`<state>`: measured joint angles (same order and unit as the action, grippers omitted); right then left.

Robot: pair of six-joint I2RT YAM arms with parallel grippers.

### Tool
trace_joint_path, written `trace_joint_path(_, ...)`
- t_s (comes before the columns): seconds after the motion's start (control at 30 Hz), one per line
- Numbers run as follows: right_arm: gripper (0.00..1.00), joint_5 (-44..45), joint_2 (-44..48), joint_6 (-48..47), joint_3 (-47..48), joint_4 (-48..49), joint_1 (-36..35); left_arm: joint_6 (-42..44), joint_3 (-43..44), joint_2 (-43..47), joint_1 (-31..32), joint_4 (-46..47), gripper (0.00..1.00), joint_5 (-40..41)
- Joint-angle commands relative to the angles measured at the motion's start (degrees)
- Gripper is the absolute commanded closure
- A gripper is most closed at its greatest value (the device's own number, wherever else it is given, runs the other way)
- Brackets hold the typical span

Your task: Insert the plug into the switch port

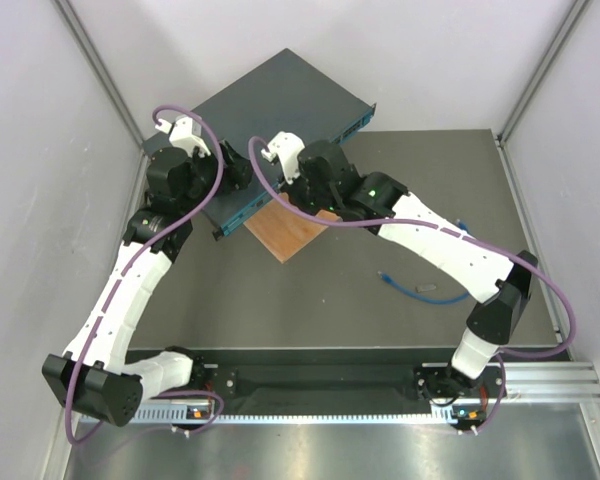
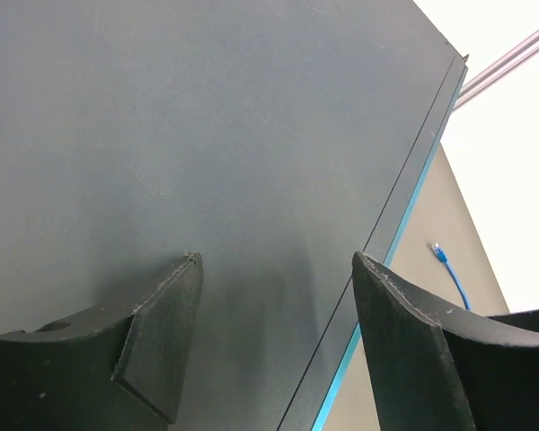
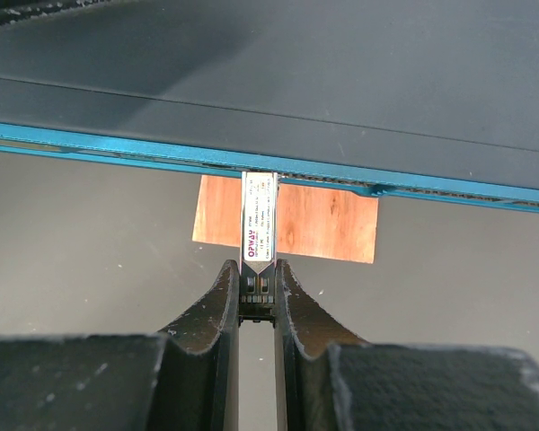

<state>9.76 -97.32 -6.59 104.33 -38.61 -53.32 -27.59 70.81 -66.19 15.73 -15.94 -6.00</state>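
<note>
The switch (image 1: 270, 100) is a flat dark teal box lying askew at the back left, and its top fills the left wrist view (image 2: 207, 135). My left gripper (image 2: 274, 260) is open just over that top near the front edge, holding nothing. My right gripper (image 3: 259, 265) is shut on a small silver labelled module (image 3: 260, 220). The module's far end meets the switch's bright blue front face (image 3: 117, 148). The plug (image 1: 385, 275) on its thin blue cable (image 1: 415, 291) lies loose on the table to the right, apart from both grippers. It also shows small in the left wrist view (image 2: 437, 250).
An orange-brown wooden square (image 1: 290, 232) lies on the grey table under the switch's front edge, below the module (image 3: 323, 220). White walls close in on three sides. Purple robot cables (image 1: 216, 185) loop over both arms.
</note>
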Motion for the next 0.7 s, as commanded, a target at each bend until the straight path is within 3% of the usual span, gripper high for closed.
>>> trace_joint_path(0.0,1.0,-1.0,-0.4,0.4,1.0,1.4,1.1,-0.5,-0.2,0.0,-0.2,2.8,0.28,-0.8)
trace_joint_path(0.67,1.0,-1.4,0.5,0.1,-0.2,1.5,1.1,-1.1,-0.6,-0.3,-0.2,3.2,0.28,-1.3)
